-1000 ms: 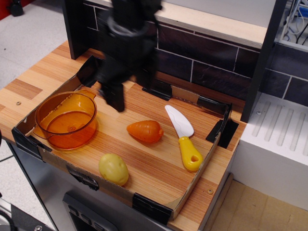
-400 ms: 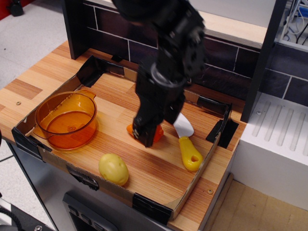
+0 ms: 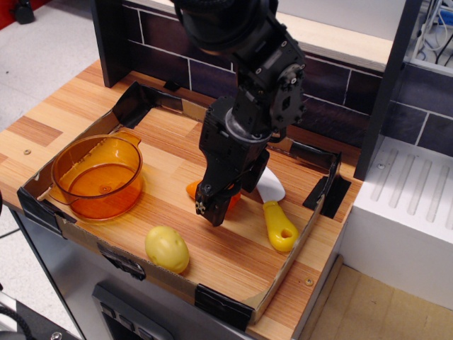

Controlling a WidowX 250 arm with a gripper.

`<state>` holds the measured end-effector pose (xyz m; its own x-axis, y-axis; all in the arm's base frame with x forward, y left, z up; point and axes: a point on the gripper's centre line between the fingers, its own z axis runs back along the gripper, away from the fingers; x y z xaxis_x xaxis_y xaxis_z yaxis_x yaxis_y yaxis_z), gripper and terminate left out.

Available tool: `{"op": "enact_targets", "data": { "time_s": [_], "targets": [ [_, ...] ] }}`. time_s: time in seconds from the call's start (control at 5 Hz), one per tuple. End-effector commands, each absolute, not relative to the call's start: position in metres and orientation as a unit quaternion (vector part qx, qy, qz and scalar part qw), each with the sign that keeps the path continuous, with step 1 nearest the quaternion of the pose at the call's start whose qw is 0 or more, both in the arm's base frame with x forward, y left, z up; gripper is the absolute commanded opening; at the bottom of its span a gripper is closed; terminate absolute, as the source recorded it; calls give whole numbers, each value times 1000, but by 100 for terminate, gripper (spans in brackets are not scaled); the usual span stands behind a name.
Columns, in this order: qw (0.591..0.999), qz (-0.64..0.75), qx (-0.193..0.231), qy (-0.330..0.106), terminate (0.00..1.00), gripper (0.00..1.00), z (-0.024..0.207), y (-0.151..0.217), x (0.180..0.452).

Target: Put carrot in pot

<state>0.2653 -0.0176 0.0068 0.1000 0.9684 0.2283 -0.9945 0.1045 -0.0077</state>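
Pincer [image 3: 214, 203] down over carrot [image 3: 192, 190]; pot [image 3: 97, 176] well left.

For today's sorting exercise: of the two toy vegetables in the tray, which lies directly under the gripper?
The stubby orange plastic carrot, mostly hidden beneath the black gripper; the yellow-tan potato lies apart, nearer the front edge.

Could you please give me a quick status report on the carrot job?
Gripper down over the carrot, jaws' grip unclear. Carrot on the board, mostly hidden. Pot empty, off to the side. Path to pot looks open.
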Motion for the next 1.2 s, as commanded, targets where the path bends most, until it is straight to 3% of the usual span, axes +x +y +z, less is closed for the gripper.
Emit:
{"op": "enact_targets", "data": {
  "time_s": [0.0, 0.2, 0.4, 0.6, 1.0],
  "targets": [
    [740, 662, 67, -99, 0, 100, 9, -17, 274],
    [741, 662, 69, -88, 0, 0, 6, -15, 275],
    [743, 660, 70, -86, 0, 0, 7, -11, 275],
    [740, 663, 65, -93, 0, 0, 24, -2, 273],
    [737, 667, -3, -108, 0, 0, 102, 42, 271]
  ]
}}
